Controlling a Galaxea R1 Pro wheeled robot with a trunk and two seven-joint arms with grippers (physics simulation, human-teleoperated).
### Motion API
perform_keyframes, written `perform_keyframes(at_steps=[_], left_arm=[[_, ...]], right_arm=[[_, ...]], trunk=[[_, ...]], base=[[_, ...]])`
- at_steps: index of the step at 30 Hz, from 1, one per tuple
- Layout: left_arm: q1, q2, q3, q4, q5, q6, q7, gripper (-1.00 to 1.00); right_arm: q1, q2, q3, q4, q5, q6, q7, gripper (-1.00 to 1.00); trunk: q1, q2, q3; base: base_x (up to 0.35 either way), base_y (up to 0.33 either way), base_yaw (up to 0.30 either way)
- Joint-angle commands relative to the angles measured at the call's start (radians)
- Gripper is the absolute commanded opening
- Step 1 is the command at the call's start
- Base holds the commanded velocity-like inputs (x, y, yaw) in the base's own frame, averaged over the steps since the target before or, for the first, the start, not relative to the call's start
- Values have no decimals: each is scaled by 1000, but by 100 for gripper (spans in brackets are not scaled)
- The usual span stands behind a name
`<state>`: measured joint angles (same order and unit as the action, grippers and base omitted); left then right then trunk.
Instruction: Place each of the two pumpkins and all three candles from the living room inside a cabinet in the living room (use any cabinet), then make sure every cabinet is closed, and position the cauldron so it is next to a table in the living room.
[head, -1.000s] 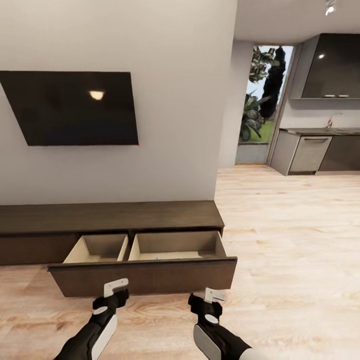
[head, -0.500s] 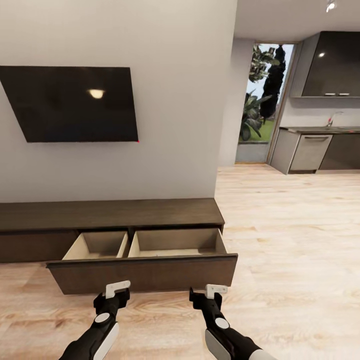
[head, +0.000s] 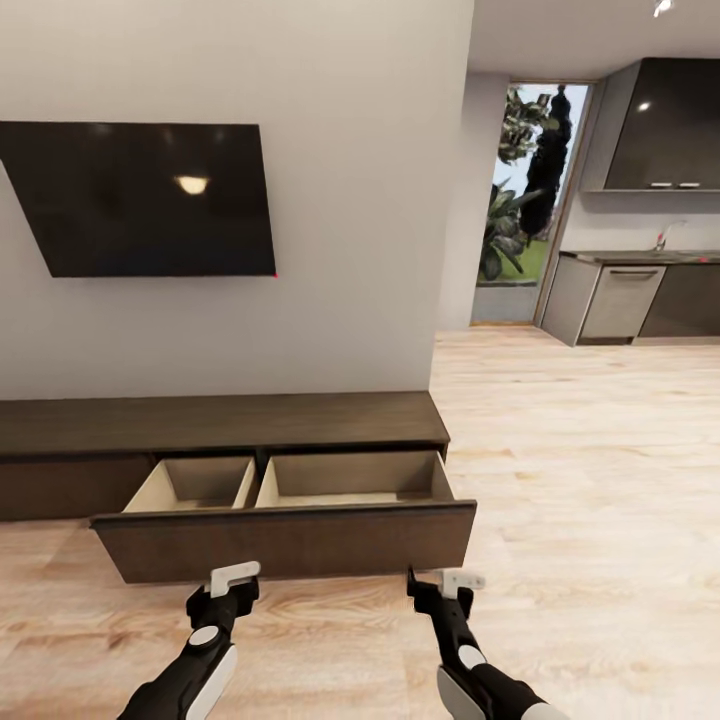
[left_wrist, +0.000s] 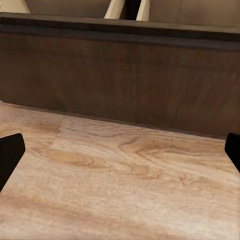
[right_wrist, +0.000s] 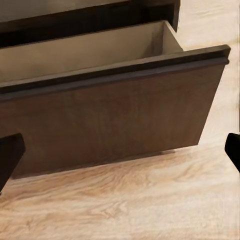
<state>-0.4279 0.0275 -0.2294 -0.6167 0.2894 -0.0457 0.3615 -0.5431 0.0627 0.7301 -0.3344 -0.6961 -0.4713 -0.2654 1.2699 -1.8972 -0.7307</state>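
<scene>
Both end effectors (head: 340, 578) spread, just before cabinet (head: 285, 540) drawer front

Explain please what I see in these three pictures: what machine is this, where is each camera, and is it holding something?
This is a simulated robot on wheels with two arms. The large picture comes from a camera on its head, looking forward and down. There you see the left gripper and the right gripper held low over the wooden floor. Both are open and hold nothing. In front stands a low dark cabinet with one drawer pulled out; what shows of its pale inside holds nothing. A TV hangs above. The two small pictures come from cameras on the wrists. Both look at the drawer front, and the black fingertips show at the edges.
</scene>
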Motion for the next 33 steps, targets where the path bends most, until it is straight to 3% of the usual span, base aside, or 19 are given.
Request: perform_keyframes(at_steps=[1,4,11,14,20,24,27,33], left_arm=[[0,3,1,0,4,-1,0,100],[0,2,3,0,5,-2,-1,100],[0,0,5,0,9,-2,-1,100],[0,1,5,0,9,-2,-1,100],[0,2,5,0,12,-1,-1,100],[0,2,6,0,14,1,-10,100],[0,3,11,0,16,6,-51,100],[1,5,57,0,24,11,-129,100]], right_arm=[[0,-2,0,0,0,-24,0,100],[0,-1,-2,0,-2,-70,-4,100],[-3,2,-3,-1,-1,-64,-4,100],[-12,4,-4,-3,4,0,-6,100],[-68,3,-4,-9,0,219,-7,100],[-85,8,-7,-16,0,268,-10,100],[-91,9,-7,-22,-1,279,-10,100],[-95,8,-8,-67,-1,283,-22,100]], trunk=[[4,-7,-3],[15,-28,-13],[42,-77,-35],[54,-98,-44],[77,-140,-63],[92,-168,-75],[104,-189,-85],[127,-231,-103]], base=[[0,0,0],[0,0,0],[0,0,0],[0,0,0],[0,0,0],[0,0,0],[0,0,0],[0,0,0]])
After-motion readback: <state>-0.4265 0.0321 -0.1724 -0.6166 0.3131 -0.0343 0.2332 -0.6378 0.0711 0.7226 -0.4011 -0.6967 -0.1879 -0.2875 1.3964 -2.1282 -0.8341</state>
